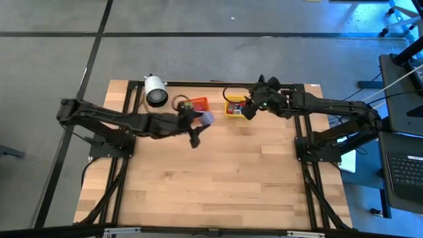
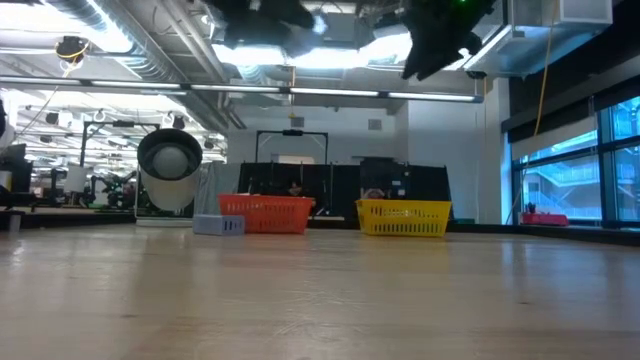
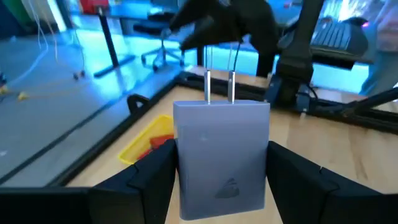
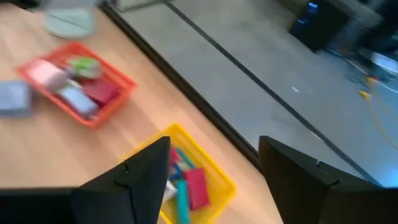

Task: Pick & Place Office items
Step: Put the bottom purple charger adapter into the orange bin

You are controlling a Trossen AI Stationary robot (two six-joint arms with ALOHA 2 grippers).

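Both mesh bins with small blocks

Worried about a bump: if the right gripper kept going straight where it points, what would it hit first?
Most likely the yellow bin, just ahead of the open right gripper; depth is unclear.

2 black jointed arms, left arm and right arm, each end in blunt, angular black jaws.
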